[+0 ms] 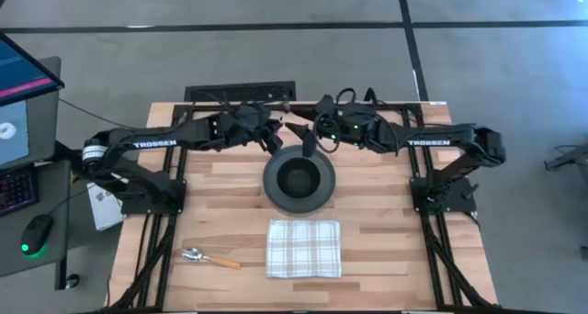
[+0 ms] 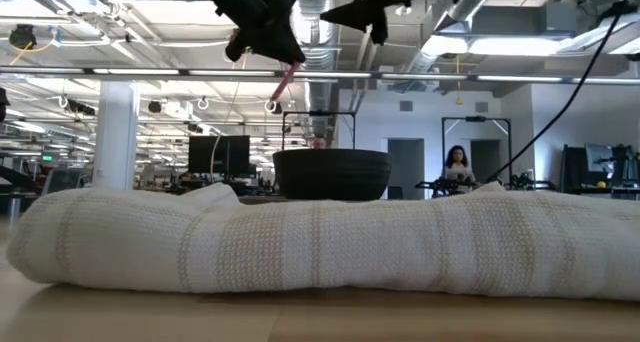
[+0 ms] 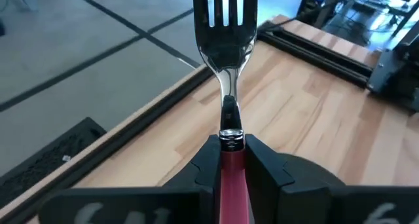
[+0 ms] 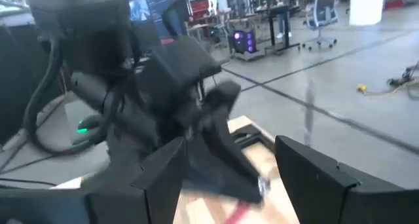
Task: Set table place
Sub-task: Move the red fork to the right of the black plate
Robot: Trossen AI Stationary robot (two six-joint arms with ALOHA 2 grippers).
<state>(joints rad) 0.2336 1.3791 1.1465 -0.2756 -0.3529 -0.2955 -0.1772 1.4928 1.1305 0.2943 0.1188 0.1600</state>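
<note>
My left gripper point(image 1: 268, 136) is over the table's far middle, shut on a pink-handled fork point(image 3: 226, 60) and held above the wood. My right gripper point(image 1: 305, 138) is open and empty, close beside it, just beyond the far rim of the dark grey plate point(image 1: 273, 190). A black bowl point(image 1: 299, 175) stands on the plate; it also shows in the low view point(image 2: 332, 172). The checked napkin point(image 1: 303, 248) lies folded flat near the table's near edge. The orange-handled spoon point(image 1: 209, 257) lies on the wood to the napkin's left. My left gripper pinches the fork's pink handle point(image 3: 230, 168) between its two fingers, at the end next to the metal neck. The fingers lie across the fork. The neck and tines point(image 3: 225, 14) stick out to one side of the fingers. The fork is lifted clear of the table point(image 3: 308, 112).
The table's black rail point(image 1: 239, 94) runs along the far edge right behind both grippers. The two arm bases stand at the left point(image 1: 147, 190) and right point(image 1: 441, 190). A monitor, keyboard and mouse point(image 1: 35, 233) sit off the table's left side.
</note>
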